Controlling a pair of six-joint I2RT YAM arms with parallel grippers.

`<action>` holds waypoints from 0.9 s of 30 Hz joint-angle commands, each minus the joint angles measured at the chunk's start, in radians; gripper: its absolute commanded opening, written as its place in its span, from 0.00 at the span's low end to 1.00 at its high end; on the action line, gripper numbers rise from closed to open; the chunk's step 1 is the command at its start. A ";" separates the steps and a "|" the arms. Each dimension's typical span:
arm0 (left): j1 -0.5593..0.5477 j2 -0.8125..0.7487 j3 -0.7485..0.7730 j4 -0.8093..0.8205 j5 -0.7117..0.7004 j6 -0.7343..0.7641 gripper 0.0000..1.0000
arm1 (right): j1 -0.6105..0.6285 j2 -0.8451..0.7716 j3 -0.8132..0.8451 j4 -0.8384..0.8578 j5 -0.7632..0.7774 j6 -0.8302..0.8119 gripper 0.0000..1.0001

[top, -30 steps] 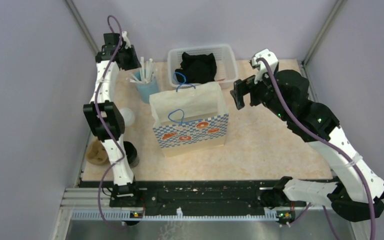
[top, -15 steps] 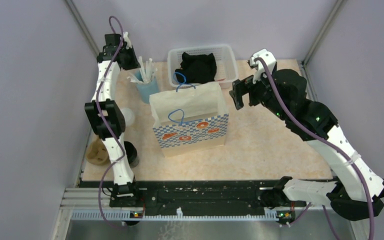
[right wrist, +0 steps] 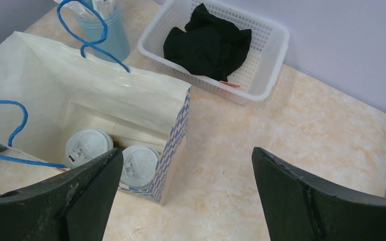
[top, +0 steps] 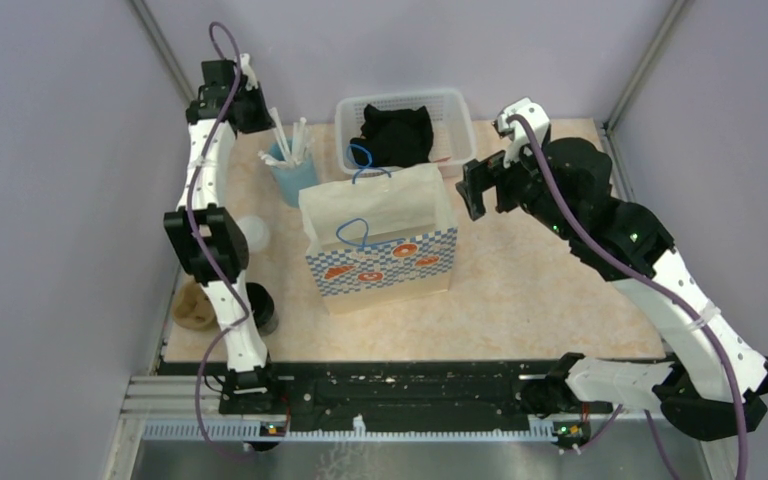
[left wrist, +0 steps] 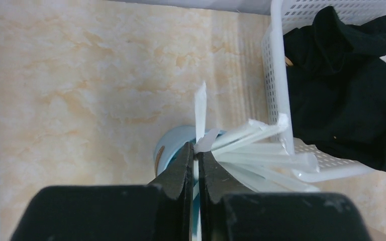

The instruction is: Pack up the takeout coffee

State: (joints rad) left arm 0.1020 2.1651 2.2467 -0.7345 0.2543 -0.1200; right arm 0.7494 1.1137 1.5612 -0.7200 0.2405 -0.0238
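Markings: the bag (top: 400, 255) carries a blue-and-white check band with orange motifs on its near face. No wording on it can be read. The cup lids bear embossed marks too small to read. A small red tag (right wrist: 229, 84) shows under the cloth (right wrist: 208, 42) in the basket (right wrist: 276, 40); any text on it is illegible.

Task items: two cups (right wrist: 88, 147) with white lids stand side by side inside the bag, upright, at mid-table. The carrier (top: 190, 308) lies at the left edge of the table (top: 530, 280), well apart from the bag and partly hidden by the left arm.

Claws: the left claw (left wrist: 197, 150) is pressed together, pinching one wrapped straw (left wrist: 200, 108) above the blue cup (left wrist: 168, 145) at far left. The other straws (left wrist: 261, 155) fan towards the basket. The right claw (right wrist: 186, 150) is spread wide, holds nothing, and hangs just right of the bag's rim.

Surroundings: a black cup (top: 263, 310) stands just right of the carrier. Blue handles arc over the bag's mouth.
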 commanded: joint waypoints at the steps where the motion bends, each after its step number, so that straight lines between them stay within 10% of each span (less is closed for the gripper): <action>1: 0.001 -0.217 -0.034 0.025 -0.058 0.007 0.07 | -0.007 -0.033 0.014 0.055 -0.019 0.016 0.99; 21: 0.001 -0.741 -0.089 0.137 -0.174 -0.252 0.00 | -0.007 -0.142 -0.065 0.131 -0.041 0.117 0.99; 27: 0.001 -0.911 -0.258 0.237 0.034 -0.453 0.01 | -0.008 -0.170 -0.092 0.140 -0.040 0.140 0.99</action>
State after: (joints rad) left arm 0.1024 1.3731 2.1014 -0.6121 0.1455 -0.4149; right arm 0.7494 0.9733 1.4788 -0.6170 0.2073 0.0872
